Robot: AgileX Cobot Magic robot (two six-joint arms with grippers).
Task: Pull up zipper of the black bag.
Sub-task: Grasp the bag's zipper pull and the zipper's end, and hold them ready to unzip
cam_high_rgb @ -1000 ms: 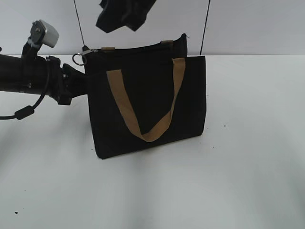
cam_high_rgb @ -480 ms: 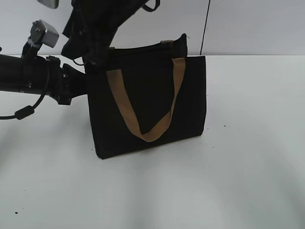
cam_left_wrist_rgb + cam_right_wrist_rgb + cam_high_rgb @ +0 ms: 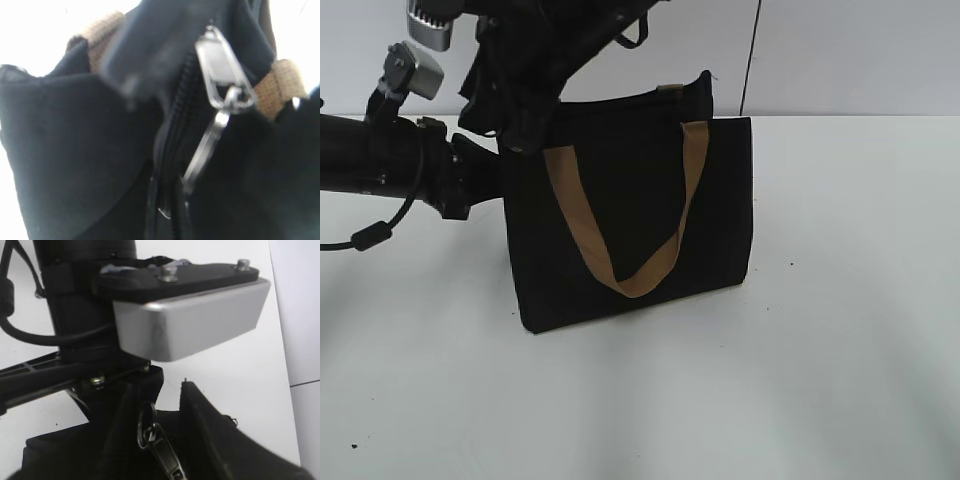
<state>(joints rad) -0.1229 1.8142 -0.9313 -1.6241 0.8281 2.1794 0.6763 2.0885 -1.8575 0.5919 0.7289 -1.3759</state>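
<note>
The black bag stands on the white table with a tan strap hanging down its front. My left gripper comes in level from the left and is shut on the bag's left end; its jaws are mostly hidden. The left wrist view shows the zipper close up, with its metal pull tab. My right gripper hangs over the bag's top left corner. In the right wrist view its fingers stand open around the pull tab and ring.
The white table spreads in front and to the right of the bag. A pale wall with a dark vertical line stands behind. The left arm's silver camera box sits close in front of the right gripper.
My right arm has come down from above to the bag's top left corner and now covers the pull ring. The left arm and the bag have not moved.
</note>
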